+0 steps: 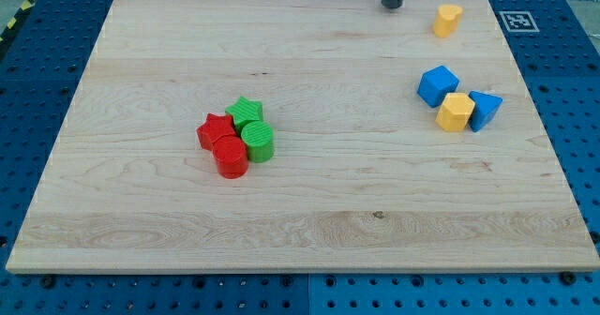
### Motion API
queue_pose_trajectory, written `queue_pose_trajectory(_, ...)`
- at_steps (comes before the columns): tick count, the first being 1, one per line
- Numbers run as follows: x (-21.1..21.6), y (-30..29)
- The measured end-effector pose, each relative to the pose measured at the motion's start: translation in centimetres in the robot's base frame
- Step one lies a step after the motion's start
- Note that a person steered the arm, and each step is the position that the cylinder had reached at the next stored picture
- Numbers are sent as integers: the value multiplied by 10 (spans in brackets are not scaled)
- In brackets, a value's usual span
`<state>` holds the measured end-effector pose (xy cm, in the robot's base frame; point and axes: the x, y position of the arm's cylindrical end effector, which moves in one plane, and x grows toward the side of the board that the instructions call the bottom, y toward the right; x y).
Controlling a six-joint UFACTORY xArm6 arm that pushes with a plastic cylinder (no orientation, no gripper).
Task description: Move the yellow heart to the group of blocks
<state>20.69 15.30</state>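
The yellow heart (447, 20) lies near the view's top right corner of the wooden board (300, 221). My tip (393, 6) rests on the board just to the heart's left, with a small gap between them. A group of blocks sits left of the board's middle: a green star (246, 112), a green cylinder (258, 141), a red star (215, 130) and a red cylinder (231, 157), all touching.
A second cluster lies at the view's right: a blue cube (437, 85), a yellow hexagon-like block (456, 112) and a blue triangular block (485, 109). A fiducial marker (517, 20) sits beyond the board's top right corner.
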Motion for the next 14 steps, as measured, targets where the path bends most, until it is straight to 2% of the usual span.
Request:
queue_pose_trajectory(1, 0, 28)
queue_pose_trajectory(3, 91, 36)
queue_pose_trajectory(4, 82, 27)
queue_pose_trajectory(5, 40, 5)
queue_pose_trajectory(6, 8, 11)
queue_pose_trajectory(7, 4, 66)
queue_pose_trajectory(8, 40, 103)
queue_pose_trajectory(9, 71, 83)
queue_pose_trajectory(11, 34, 65)
queue_pose_trajectory(13, 107, 61)
queue_pose_trajectory(14, 110, 70)
